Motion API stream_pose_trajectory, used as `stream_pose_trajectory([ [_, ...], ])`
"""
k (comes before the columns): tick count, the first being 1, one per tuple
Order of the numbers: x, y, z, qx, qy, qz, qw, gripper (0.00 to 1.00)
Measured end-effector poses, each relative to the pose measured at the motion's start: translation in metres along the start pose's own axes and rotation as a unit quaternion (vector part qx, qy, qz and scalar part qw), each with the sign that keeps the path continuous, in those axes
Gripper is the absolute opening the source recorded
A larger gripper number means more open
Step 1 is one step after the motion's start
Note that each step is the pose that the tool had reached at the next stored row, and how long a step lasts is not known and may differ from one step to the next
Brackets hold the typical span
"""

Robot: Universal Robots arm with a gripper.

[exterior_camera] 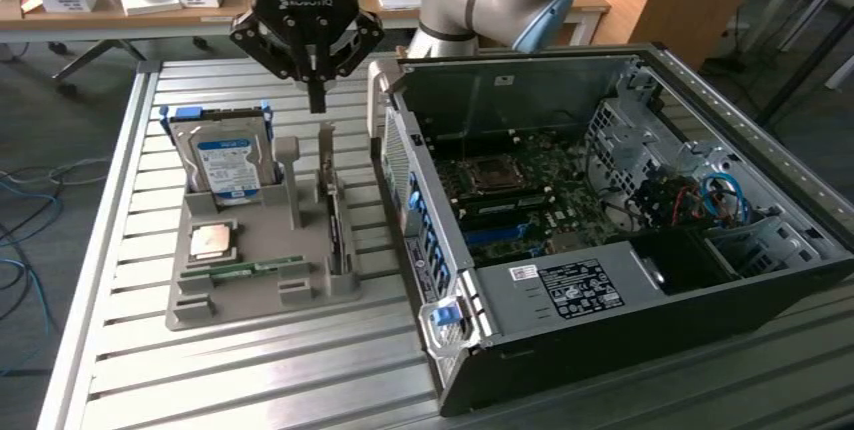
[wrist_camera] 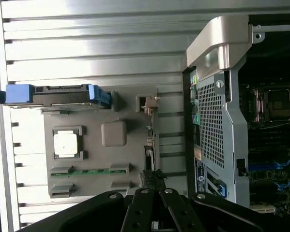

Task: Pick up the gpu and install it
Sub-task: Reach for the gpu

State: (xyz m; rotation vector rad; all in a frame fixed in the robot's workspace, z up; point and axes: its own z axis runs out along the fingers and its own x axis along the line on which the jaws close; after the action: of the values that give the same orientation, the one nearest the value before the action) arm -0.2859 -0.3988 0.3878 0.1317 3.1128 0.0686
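Step in hand: approach, nothing picked yet. Gripper (exterior_camera: 316,100) hangs over the far end of the tray (exterior_camera: 254,305), jaws drawn together to a single tip, nothing between them.

Gpu (exterior_camera: 330,212) stands on its long edge in the tray's slot on the exterior view's right, the side nearest the case (exterior_camera: 514,90). Its pale bracket end points far, toward the gripper. From the wrist view the card reads as a thin dark line, with the fingertips roughly in line with it. Gripper is well above the card and not touching it.

Judgement: a grasp calls for the jaws parted wider than the card's thickness, set square across the top edge, then a straight descent. The slot posts stand close on both sides, so there is little room for a skewed approach.

Tray contents:
- hard drive (exterior_camera: 224,162) with blue rails, upright at the far end on the exterior view's left
- CPU (exterior_camera: 214,240) flat in its pocket, nearer than the drive
- RAM stick (exterior_camera: 247,268) standing on its long edge, nearer again
- gpu in its slot on the exterior view's right

Case: on the exterior view's right of the tray, just beside it, side panel off. Inside are the motherboard (exterior_camera: 527,205) with an open CPU socket, a power supply (exterior_camera: 574,285) at the near end and blue cables (exterior_camera: 721,198) on the exterior view's right. No card seated on the board that I can make out.
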Motion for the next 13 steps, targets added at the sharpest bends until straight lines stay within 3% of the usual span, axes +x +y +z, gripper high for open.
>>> stream_pose_trajectory([
  [13, 0.0000, -0.0030, -0.0002, 0.0001, 0.0001, 0.000, 1.0000, 0.11],
])
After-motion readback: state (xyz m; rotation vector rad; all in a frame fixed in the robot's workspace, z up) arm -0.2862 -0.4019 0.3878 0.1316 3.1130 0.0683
